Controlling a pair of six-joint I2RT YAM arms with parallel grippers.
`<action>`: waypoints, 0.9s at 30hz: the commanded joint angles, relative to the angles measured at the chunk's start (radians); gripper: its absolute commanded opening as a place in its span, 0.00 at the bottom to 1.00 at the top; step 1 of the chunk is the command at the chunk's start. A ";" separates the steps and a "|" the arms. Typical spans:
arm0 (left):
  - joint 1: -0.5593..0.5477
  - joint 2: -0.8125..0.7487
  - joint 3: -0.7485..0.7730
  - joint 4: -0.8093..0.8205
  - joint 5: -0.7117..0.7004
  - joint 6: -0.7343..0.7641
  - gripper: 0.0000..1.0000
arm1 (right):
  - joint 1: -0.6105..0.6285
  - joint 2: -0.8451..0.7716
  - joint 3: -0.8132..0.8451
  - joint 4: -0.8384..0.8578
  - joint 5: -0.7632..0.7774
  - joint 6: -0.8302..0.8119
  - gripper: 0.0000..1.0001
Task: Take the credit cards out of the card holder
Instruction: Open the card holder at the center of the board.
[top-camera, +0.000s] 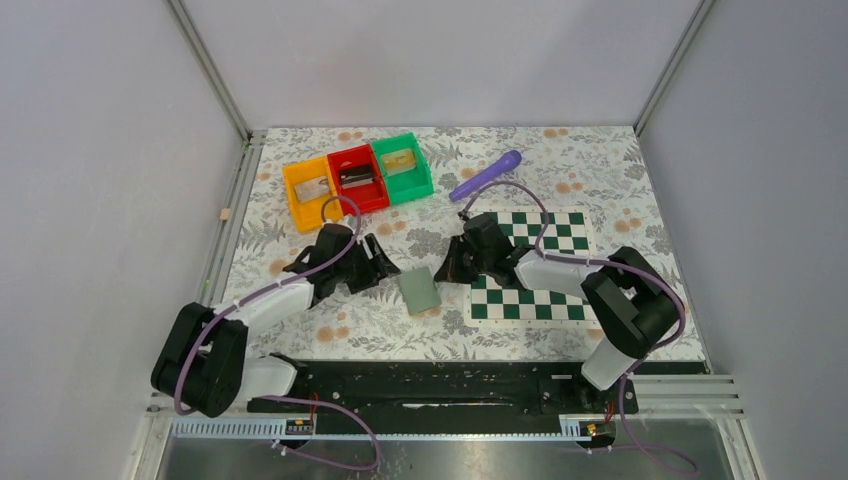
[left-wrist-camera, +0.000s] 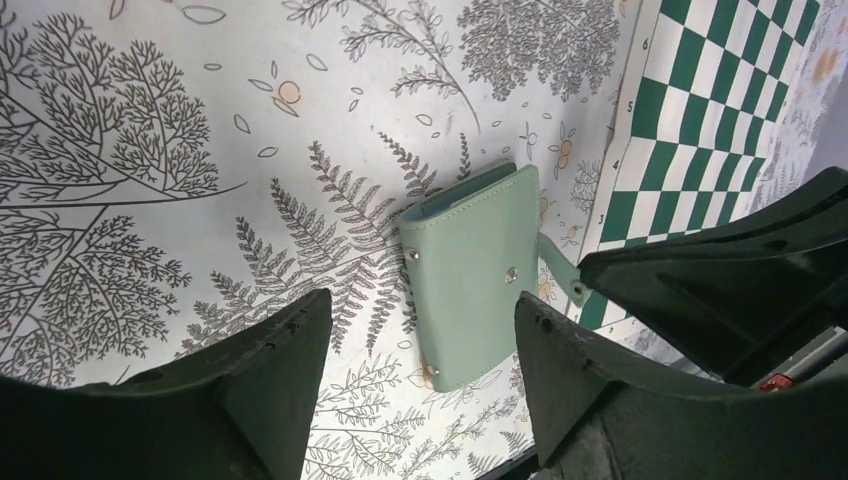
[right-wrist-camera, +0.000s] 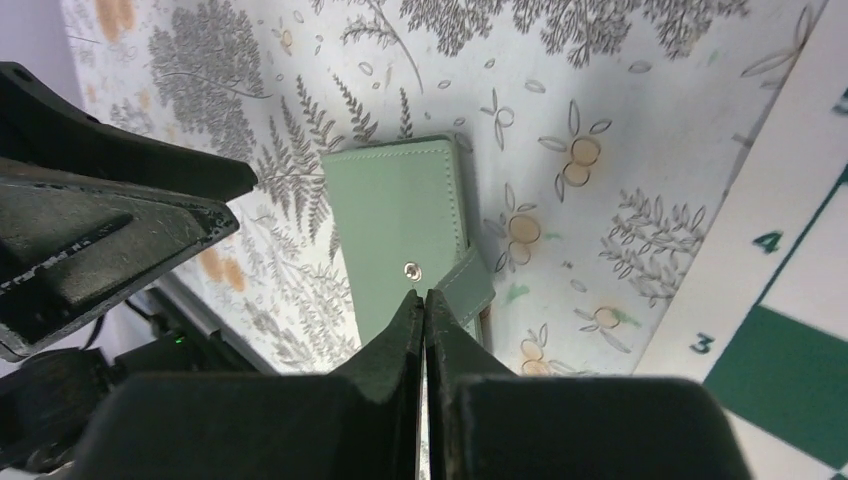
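The card holder (top-camera: 419, 291) lies folded closed on the floral table between my two grippers, pale green side up. Its snap strap (right-wrist-camera: 472, 284) sticks out from one edge. No credit cards show; they are hidden. My left gripper (top-camera: 385, 268) hovers just left of the holder, open, and the holder (left-wrist-camera: 470, 285) lies ahead of the gap between its empty fingers (left-wrist-camera: 422, 300). My right gripper (top-camera: 447, 268) is shut on the end of the holder's snap strap, its tip (right-wrist-camera: 424, 293) just above the holder (right-wrist-camera: 395, 215) near the snap stud.
A green-and-white chessboard (top-camera: 535, 268) lies under the right arm, right of the holder. Orange (top-camera: 310, 190), red (top-camera: 357, 176) and green (top-camera: 403, 166) bins stand at the back. A purple pen (top-camera: 486, 174) lies behind the chessboard.
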 joint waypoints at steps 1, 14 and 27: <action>-0.044 -0.050 0.069 -0.172 -0.126 0.081 0.68 | 0.001 -0.072 -0.049 0.170 -0.093 0.140 0.00; -0.163 -0.025 0.100 -0.105 -0.021 0.045 0.77 | 0.003 -0.142 -0.123 0.368 -0.130 0.283 0.00; -0.173 -0.173 0.046 -0.112 -0.140 -0.012 0.79 | 0.008 -0.179 -0.149 0.348 -0.122 0.267 0.00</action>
